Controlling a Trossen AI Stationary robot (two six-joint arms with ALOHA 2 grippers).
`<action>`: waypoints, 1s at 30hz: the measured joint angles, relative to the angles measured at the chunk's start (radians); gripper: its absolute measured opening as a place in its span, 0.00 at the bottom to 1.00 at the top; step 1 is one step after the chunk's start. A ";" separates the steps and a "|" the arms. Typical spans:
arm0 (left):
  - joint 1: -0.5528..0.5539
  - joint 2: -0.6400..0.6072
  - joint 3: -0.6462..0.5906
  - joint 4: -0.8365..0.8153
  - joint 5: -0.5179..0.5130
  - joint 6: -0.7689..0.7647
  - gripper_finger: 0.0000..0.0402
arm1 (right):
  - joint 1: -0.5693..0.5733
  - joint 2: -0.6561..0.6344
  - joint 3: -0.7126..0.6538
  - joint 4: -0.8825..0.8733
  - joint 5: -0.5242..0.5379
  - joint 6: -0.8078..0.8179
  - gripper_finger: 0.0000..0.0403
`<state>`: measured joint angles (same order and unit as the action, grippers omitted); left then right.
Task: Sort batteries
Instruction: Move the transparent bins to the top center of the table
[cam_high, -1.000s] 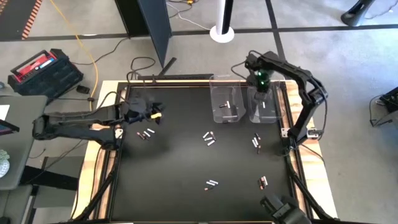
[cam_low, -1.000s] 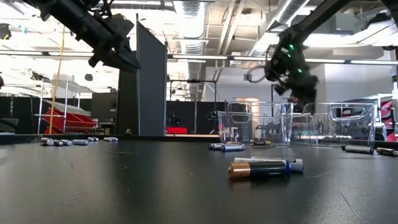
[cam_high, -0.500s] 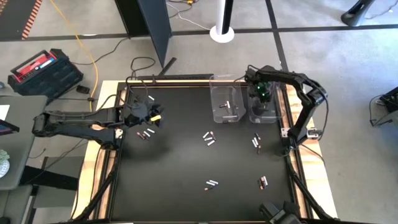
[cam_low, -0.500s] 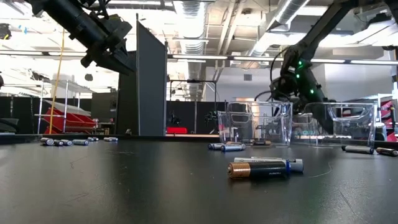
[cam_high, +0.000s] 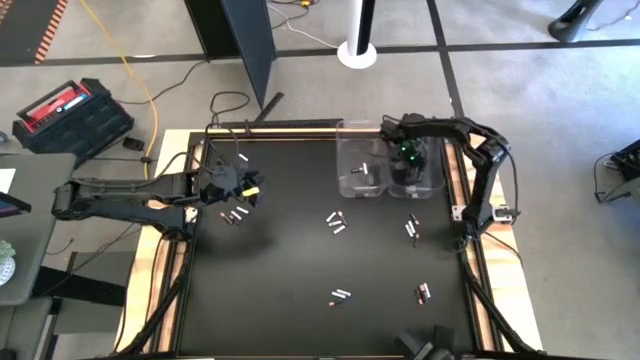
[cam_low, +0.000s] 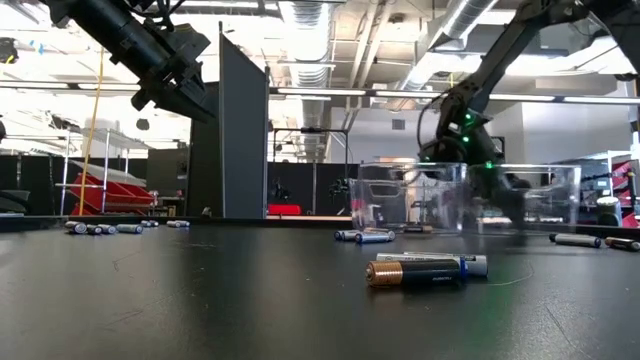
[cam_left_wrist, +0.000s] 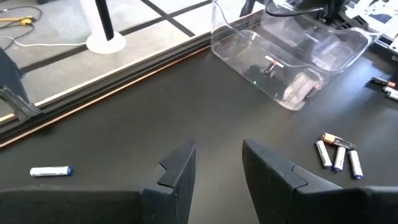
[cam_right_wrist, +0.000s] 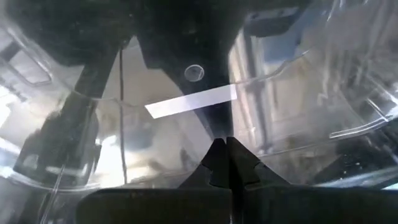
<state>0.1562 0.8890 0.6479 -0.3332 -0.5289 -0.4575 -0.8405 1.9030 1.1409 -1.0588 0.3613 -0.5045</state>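
**High view: left jaws sit nearest the loose cells**

You have the left gripper (cam_high: 245, 185) raised over the black tabletop (cam_high: 290, 260), jaws partly apart and empty. A cluster of small white and copper-dark cylindrical batteries (cam_high: 234, 215) lies just below and beside them. One white battery (cam_left_wrist: 51, 171) lies off to the side.

The right gripper (cam_high: 405, 152), jaws shut and empty, is down inside a clear plastic bin (cam_high: 420, 190), well apart.
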 joint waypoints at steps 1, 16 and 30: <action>0.000 0.000 0.000 0.000 0.000 0.005 0.32 | 0.018 0.000 0.013 0.013 -0.003 0.000 0.00; 0.000 0.000 0.001 0.000 0.065 0.018 0.32 | 0.176 0.002 0.212 0.177 -0.061 -0.005 0.00; -0.012 -0.038 0.002 -0.021 0.106 0.003 0.32 | 0.226 0.001 0.263 0.421 -0.185 -0.024 0.00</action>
<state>0.1445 0.8509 0.6495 -0.3546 -0.4232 -0.4542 -0.6149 1.9041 1.4036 -0.6380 0.1766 -0.5286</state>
